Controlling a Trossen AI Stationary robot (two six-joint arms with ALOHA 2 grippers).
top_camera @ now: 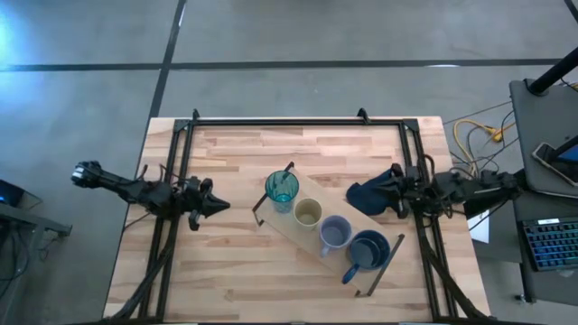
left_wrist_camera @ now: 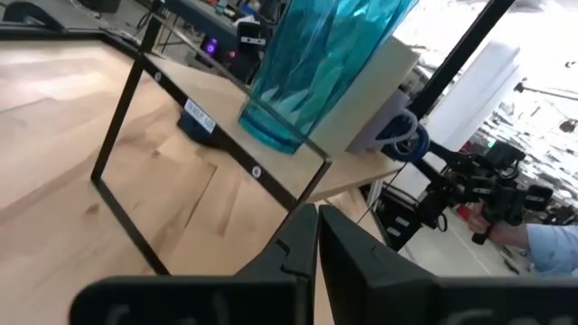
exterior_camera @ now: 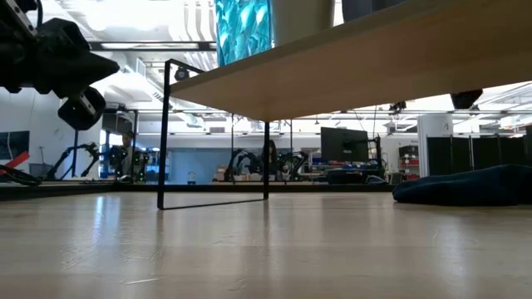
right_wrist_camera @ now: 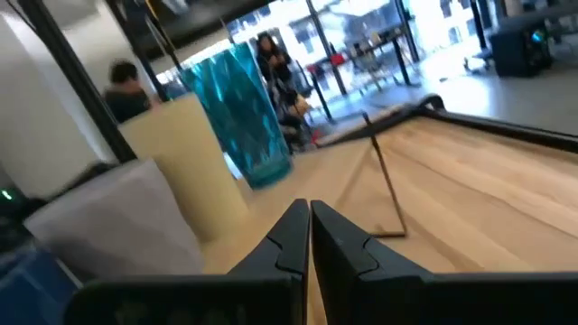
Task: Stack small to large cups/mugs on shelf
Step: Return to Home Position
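Observation:
The light-wood shelf with dark bars at both short ends stands slantwise on the table. On it in a row stand the teal tumbler, the yellowish-olive cup, the periwinkle cup and the navy handled mug. My left gripper is shut and empty, left of the shelf, pointing at it. My right gripper is shut and empty, right of the shelf over the dark blue cloth. The tumbler also shows in the left wrist view and the right wrist view.
A black metal frame runs along the table's far edge and down both sides. The dark blue cloth lies on the table right of the shelf. Bare tabletop lies near the front edge and along the far side. People show in the room beyond.

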